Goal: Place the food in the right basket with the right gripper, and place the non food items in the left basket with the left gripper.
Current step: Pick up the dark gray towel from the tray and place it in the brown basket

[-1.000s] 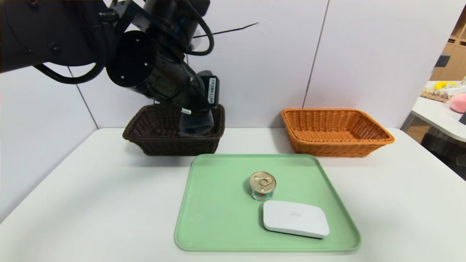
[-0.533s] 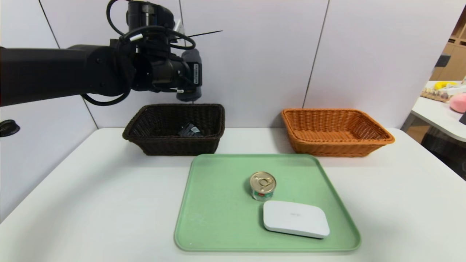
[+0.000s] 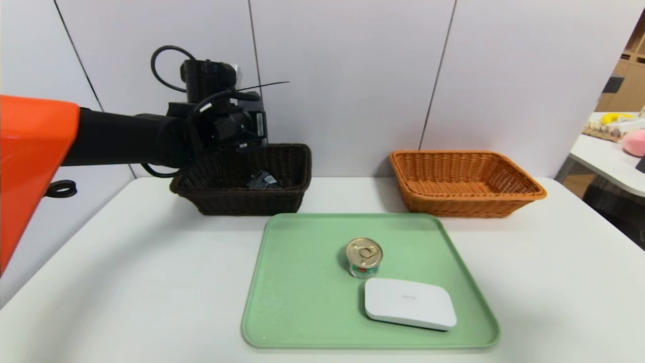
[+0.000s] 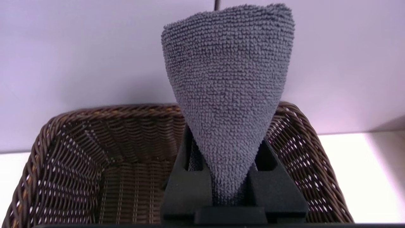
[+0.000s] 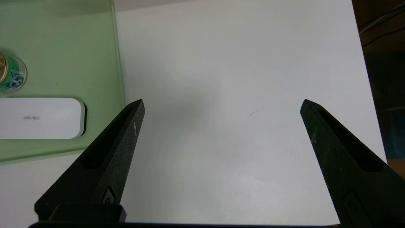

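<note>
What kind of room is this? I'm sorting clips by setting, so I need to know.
Probably a lab or office test space, not a home: a bare white table against plain panelled walls, a staged green tray in front of two wicker baskets, and another cluttered table behind.

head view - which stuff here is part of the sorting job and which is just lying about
Part of the job:
- tin can
- white box
- grey cloth, clamped in left gripper
- dark basket
- orange basket
- right gripper, open

Just lying about:
- green tray
- side table clutter
</note>
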